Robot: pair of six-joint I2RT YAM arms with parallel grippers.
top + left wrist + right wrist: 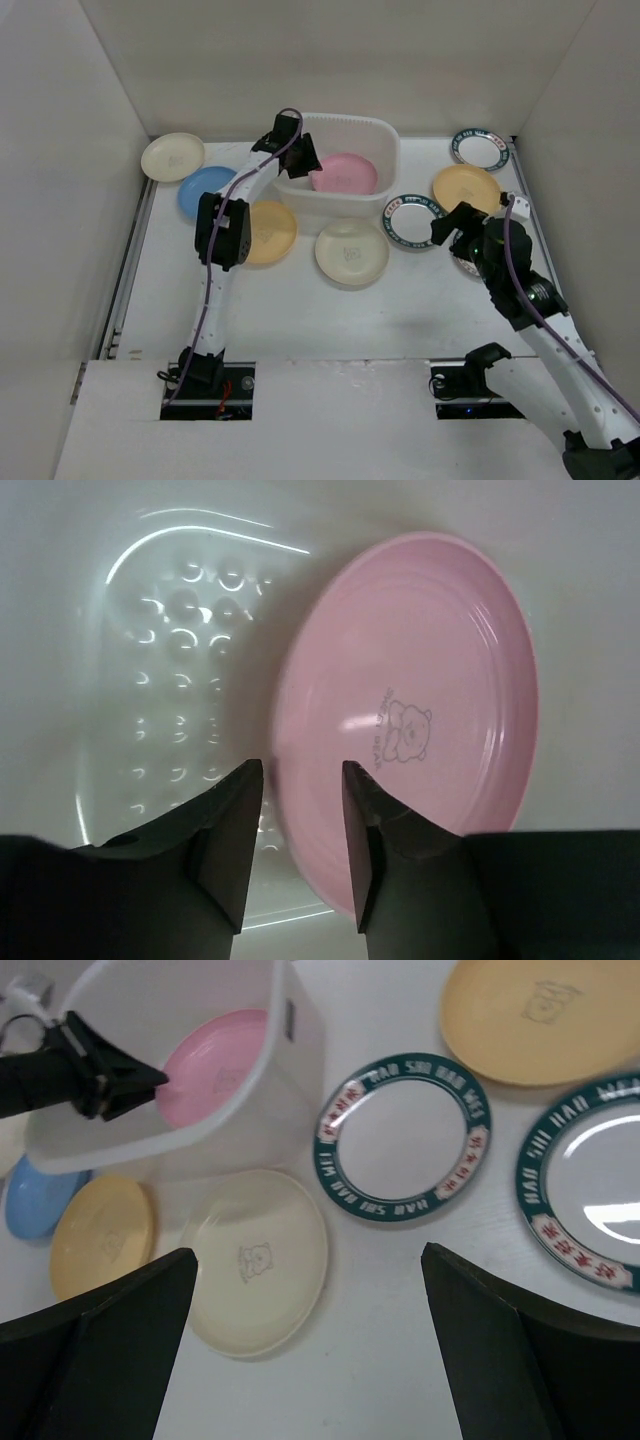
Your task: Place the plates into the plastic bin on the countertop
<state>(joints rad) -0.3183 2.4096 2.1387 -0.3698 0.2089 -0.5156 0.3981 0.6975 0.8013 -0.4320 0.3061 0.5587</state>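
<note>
White walls close in a matte white countertop, and the plastic bin stands at the back centre of it. 1 pink plate lies inside the bin toward its right side, with a small bear printed on its face. The left gripper reaches down into the bin at that plate's left edge. In the left wrist view its 2 fingers stand a little apart, and the plate's rim shows in the gap between them. Whether either finger touches the rim I cannot tell.

8 other plates lie on the countertop outside the bin. Left of the bin are the back cream plate, the blue plate just beside it, and the left yellow-orange plate, which the left arm partly hides. The front cream plate lies just in front of the bin. To the right are the middle teal-rimmed plate, the right yellow-orange plate and the back teal-rimmed plate near the corner. The near teal-rimmed plate lies under the right arm.

The right gripper hovers above the right side of the countertop, its jaws spread wide with nothing between them.
</note>
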